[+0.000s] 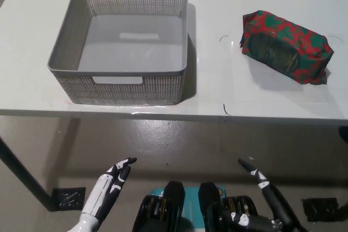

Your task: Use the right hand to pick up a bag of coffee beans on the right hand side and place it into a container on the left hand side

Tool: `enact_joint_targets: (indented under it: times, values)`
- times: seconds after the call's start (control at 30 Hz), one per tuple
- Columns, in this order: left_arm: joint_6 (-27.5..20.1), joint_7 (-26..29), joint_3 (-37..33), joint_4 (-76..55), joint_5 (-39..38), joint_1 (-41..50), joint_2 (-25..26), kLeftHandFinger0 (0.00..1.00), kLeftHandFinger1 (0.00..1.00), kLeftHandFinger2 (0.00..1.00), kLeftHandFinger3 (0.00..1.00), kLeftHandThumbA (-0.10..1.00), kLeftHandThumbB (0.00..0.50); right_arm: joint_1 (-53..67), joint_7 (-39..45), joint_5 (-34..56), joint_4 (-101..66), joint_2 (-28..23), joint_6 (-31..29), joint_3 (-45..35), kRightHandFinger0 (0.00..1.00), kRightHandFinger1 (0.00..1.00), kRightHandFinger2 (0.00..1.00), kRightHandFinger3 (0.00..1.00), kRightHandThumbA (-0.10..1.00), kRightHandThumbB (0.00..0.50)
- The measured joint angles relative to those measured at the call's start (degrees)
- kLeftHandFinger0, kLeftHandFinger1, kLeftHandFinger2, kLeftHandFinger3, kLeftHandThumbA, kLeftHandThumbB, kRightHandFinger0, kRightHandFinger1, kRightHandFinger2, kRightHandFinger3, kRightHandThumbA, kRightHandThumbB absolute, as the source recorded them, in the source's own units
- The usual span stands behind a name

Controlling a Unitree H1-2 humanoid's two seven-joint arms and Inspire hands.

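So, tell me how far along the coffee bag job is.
Nothing looks done yet. The coffee bag lies on the table at the right, untouched, and the grey basket at the left holds nothing. Nothing is in hand: the right hand and the left hand are both low, in front of the table edge, holding nothing. Reaching, grasping, carrying and placing are all left.
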Motion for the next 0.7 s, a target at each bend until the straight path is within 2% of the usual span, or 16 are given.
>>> enact_joint_targets:
  times: [0.17,0.3,0.33,0.4,0.47,0.5,0.53,0.7]
  values:
    - [-0.1,0.0,0.3,-0.7,0.0,0.0,0.0,1.00,1.00,1.00,1.00,1.00,0.370,2.6,-0.6,-1.5,-11.8,-0.1,1.7,-4.8,1.00,1.00,1.00,1.00,1.00,0.347]
    - [-0.2,-0.1,0.6,-1.0,0.0,0.1,0.0,1.00,1.00,1.00,1.00,1.00,0.355,2.1,-0.7,-2.5,-18.7,-0.7,3.9,-9.5,1.00,1.00,1.00,1.00,1.00,0.382]
    - [-0.2,-0.1,0.8,-1.1,0.0,0.2,0.0,1.00,1.00,1.00,1.00,1.00,0.351,1.5,-0.7,-3.0,-19.9,-1.1,4.6,-10.5,1.00,1.00,1.00,1.00,1.00,0.383]
    - [-0.3,-0.1,1.0,-1.1,0.1,0.3,0.0,1.00,1.00,1.00,1.00,1.00,0.359,-0.1,-0.6,-3.4,-21.7,-1.9,6.2,-12.0,1.00,1.00,1.00,1.00,1.00,0.345]
    - [-0.3,-0.1,1.2,-1.1,0.1,0.3,0.0,1.00,1.00,1.00,1.00,1.00,0.359,-2.3,-0.2,-3.7,-23.1,-2.9,7.9,-13.3,1.00,1.00,1.00,1.00,1.00,0.348]
    - [-0.3,-0.1,1.3,-1.1,0.1,0.3,0.0,1.00,1.00,1.00,1.00,1.00,0.359,-3.2,-0.1,-3.9,-23.5,-3.3,8.6,-13.7,1.00,1.00,1.00,1.00,1.00,0.313]
    - [-0.3,-0.1,1.4,-1.2,0.1,0.5,0.0,1.00,1.00,1.00,1.00,1.00,0.354,-5.0,0.1,-4.1,-24.2,-4.1,9.6,-14.4,1.00,1.00,1.00,1.00,1.00,0.389]
    - [-0.3,-0.1,1.6,-1.3,0.0,2.7,0.0,1.00,1.00,1.00,1.00,1.00,0.356,-11.2,2.2,-5.0,-25.8,-7.5,15.5,-16.3,1.00,1.00,1.00,1.00,0.85,0.378]
